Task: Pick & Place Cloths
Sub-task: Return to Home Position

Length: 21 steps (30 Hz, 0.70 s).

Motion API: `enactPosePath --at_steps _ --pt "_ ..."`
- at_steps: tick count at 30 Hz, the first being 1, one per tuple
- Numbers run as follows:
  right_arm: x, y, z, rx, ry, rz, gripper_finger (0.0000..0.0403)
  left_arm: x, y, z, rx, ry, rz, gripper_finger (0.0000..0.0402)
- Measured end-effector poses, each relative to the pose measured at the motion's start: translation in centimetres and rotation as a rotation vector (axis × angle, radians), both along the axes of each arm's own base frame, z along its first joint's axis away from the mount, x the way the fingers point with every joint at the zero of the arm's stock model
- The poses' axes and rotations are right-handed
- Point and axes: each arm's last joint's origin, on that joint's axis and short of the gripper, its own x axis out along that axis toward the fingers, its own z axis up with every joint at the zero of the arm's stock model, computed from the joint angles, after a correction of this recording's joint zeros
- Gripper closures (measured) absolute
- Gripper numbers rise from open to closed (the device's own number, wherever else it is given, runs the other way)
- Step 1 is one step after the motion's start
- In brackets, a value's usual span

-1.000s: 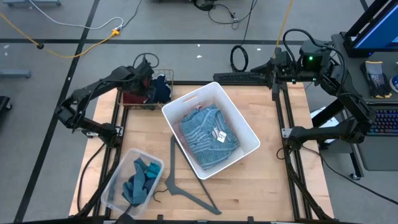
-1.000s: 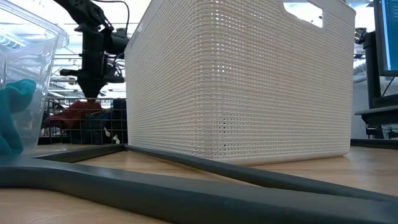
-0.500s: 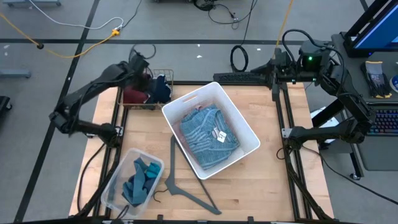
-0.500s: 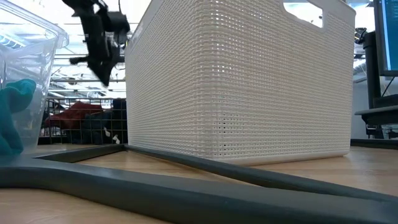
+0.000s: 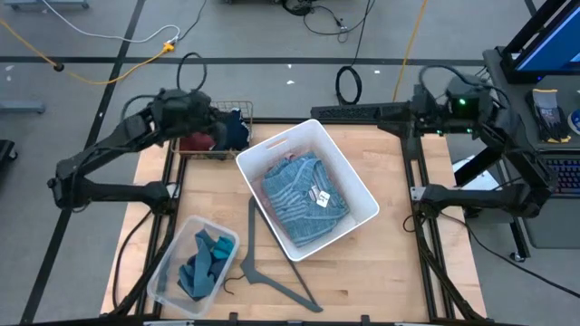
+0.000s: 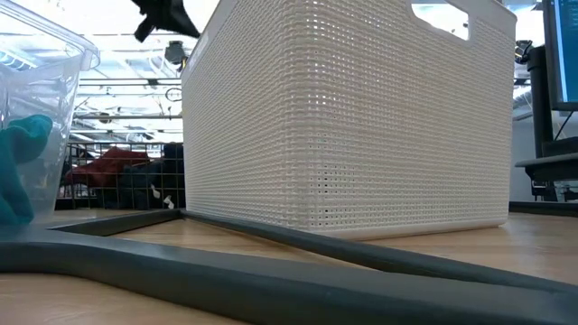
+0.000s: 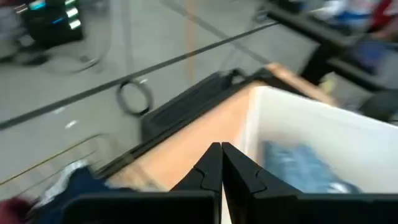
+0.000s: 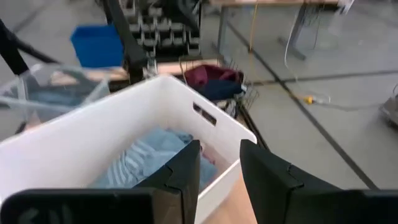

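The left gripper (image 7: pixel 221 150) hangs high over the back-left corner of the table (image 5: pixel 381 272), just beside the basket (image 5: pixel 227 106). Its jaws are pressed together and nothing is between them. The right gripper (image 8: pixel 221 147) sits at the back-right edge, facing the bin (image 5: pixel 276 140), with its jaws parted and empty. Every cloth in view lies in a container. The light-blue shirt (image 5: pixel 304 195), white tag up, is bunched in the bin. A maroon cloth (image 5: pixel 192 141) and a navy cloth (image 5: pixel 234 131) are heaped together in the basket. Teal cloths (image 5: pixel 204 263) are in the clear tub (image 5: pixel 163 272) at the front left. Only the grey hanger (image 5: pixel 272 276) lies on the bare wood, between tub and bin. All these cloths look light, limp and not at all fragile. Each would likely sag and trail below the jaws, not keep its shape. A hold should go on a raised fold or thick bunch near the middle, pinching through several layers, not on a flat single layer or on the tag. The shirt would need a high lift for its hanging ends to clear the bin wall. The maroon and navy cloths touch, so a careless pinch could take both, and the basket wires could snag loose fabric.
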Motion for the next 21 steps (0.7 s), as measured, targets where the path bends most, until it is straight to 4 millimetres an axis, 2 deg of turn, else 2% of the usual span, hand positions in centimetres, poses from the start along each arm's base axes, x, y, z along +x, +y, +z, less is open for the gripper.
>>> enactPosePath --at_steps 7,14,21 --pt "-2.1 1.3 -2.8 0.027 -0.111 -0.026 0.0298 0.3 -4.1 1.4 0.089 -0.070 -0.228 0.0399" --pt "-2.9 1.7 -6.7 0.055 -0.141 -0.076 0.0298 1.0 -6.4 1.5 0.153 -0.061 -0.390 0.0392" --pt "-2.9 1.6 -10.1 0.032 -0.161 -0.114 0.0298 0.5 -7.1 -1.5 0.137 -0.120 -0.409 0.0393"
